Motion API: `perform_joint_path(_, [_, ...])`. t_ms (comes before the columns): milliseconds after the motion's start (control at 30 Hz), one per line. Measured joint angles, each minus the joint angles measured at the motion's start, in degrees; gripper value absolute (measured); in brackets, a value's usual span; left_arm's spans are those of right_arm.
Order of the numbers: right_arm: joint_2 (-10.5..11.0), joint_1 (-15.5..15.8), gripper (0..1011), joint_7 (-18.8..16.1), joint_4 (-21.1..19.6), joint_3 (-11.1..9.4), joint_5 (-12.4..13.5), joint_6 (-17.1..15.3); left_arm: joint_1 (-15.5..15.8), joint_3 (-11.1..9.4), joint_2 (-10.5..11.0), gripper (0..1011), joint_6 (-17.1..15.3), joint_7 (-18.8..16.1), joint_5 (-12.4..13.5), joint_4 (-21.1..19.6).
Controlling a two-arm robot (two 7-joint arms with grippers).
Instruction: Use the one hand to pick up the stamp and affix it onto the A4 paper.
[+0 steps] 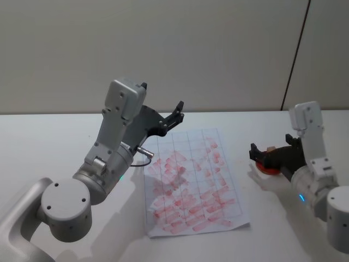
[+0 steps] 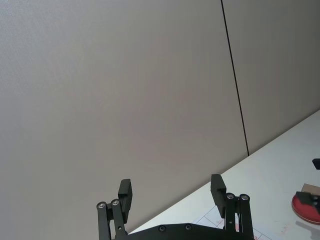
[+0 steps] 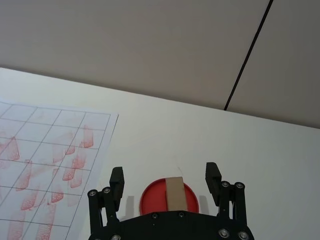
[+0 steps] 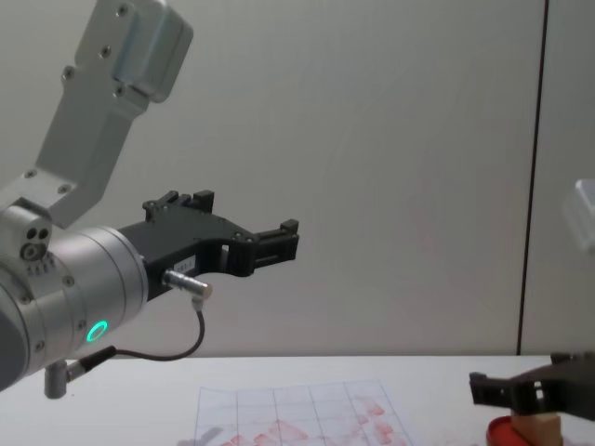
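Observation:
The stamp (image 3: 175,193), a small tan wooden block, lies on the round red ink pad (image 3: 151,199) right of the A4 paper (image 1: 191,180). My right gripper (image 3: 165,178) hovers low over the pad, open, one finger on each side of the stamp without touching it. From the head, the stamp (image 1: 270,148) peeks out beside the right gripper (image 1: 262,154). The chest view has the stamp (image 4: 539,427) under the right gripper (image 4: 507,395). My left gripper (image 1: 177,112) is raised above the paper's far left corner, open and empty.
The white table (image 1: 49,142) runs back to a plain wall with a dark vertical seam (image 1: 294,54). The paper's grid is covered with red stamp marks (image 1: 185,196). The left arm's big silver body (image 1: 103,169) rises over the table's left half.

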State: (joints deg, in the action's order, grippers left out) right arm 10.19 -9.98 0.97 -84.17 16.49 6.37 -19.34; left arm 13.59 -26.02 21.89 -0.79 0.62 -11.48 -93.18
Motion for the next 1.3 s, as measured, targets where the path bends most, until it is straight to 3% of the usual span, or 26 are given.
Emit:
perform_joint_path(533, [-1.4, -2.1, 976, -0.2, 4.4, 0.4, -2.9, -3.2, 0.0, 0.0, 0.0, 1001, 0.0, 0.0, 0.0, 0.0])
perform_joint_path(900, [-1.8, -2.6, 704, -0.9, 6.0, 0.4, -3.8, -4.1, 0.0, 0.0, 0.0, 1001, 0.0, 0.0, 0.0, 0.0])
perform_joint_path(1300, [-1.9, -2.5, 304, -1.1, 6.1, 0.4, -4.3, -3.7, 0.0, 0.0, 0.0, 1001, 0.0, 0.0, 0.0, 0.0])
